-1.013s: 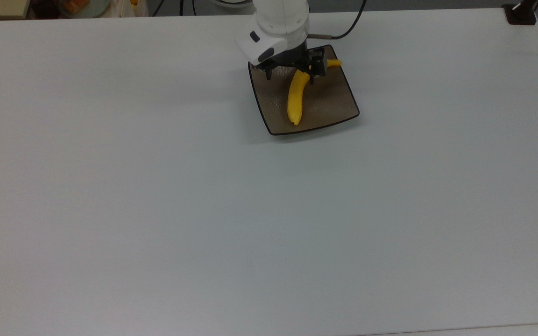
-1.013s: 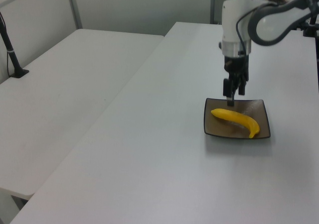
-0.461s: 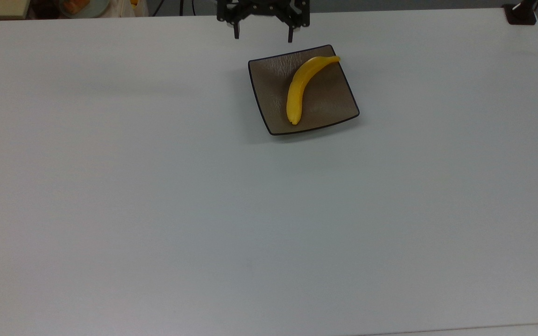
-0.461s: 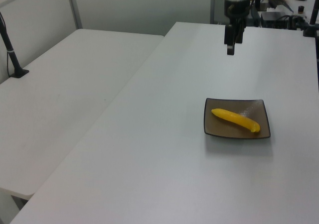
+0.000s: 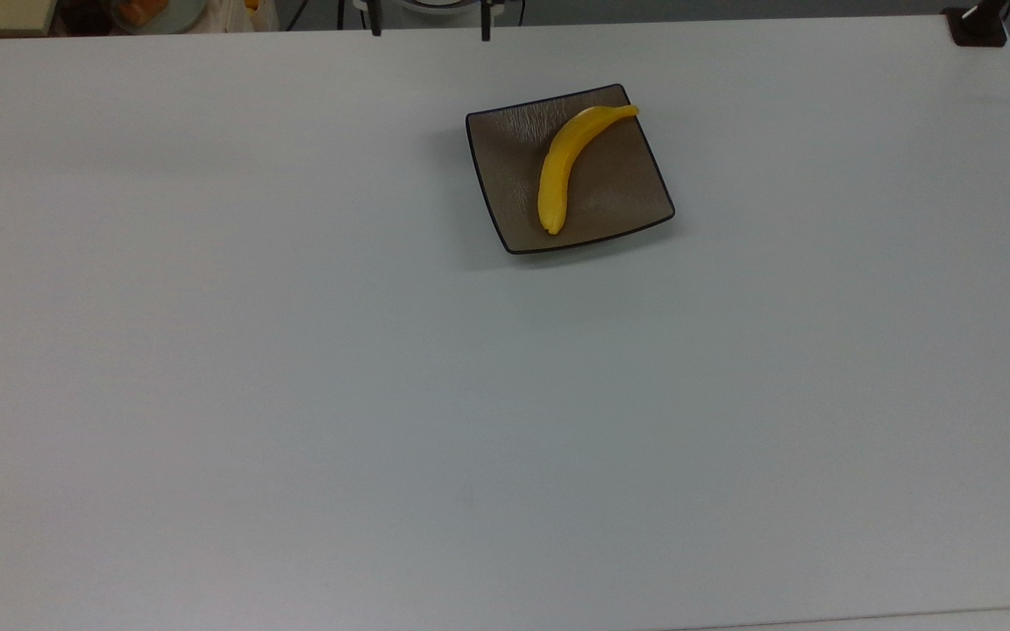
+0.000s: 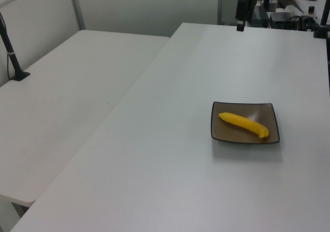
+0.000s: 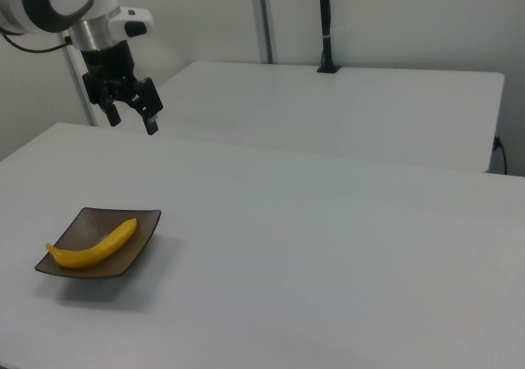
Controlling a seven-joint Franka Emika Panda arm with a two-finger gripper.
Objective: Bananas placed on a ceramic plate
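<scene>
Above the table's far edge in the right view, the gripper (image 7: 131, 111) hangs high with its two fingers spread apart and nothing between them; released, empty. In the top view two dark fingertips (image 5: 375, 26) poke in at the top edge, wide apart. In the left view the gripper (image 6: 241, 21) sits high at the top, beyond the table's far edge.

From the gripper outward: the ceramic plate (image 7: 72, 262) lies below it and toward the near-left corner of the table (image 7: 328, 246) in the right view, well apart from the fingers. In the top view the ceramic plate (image 5: 514, 188) sits close to the table's upper edge, somewhat right of centre, below and right of the fingertips.

Bananas (image 5: 562, 166), a single yellow one, lie flat on the plate, touching it. Long axis runs diagonally in the top view, from the plate's upper-right corner, where the stem end just overhangs the rim, down to near the lower edge's middle. In the left view the bananas (image 6: 243, 124) stretch across the ceramic plate (image 6: 220, 133) left to right. In the right view the bananas (image 7: 92, 246) span the plate corner to corner.

Judgement: placement looks done; one arm, no regrasp needed, only a retreat clear of the plate.
</scene>
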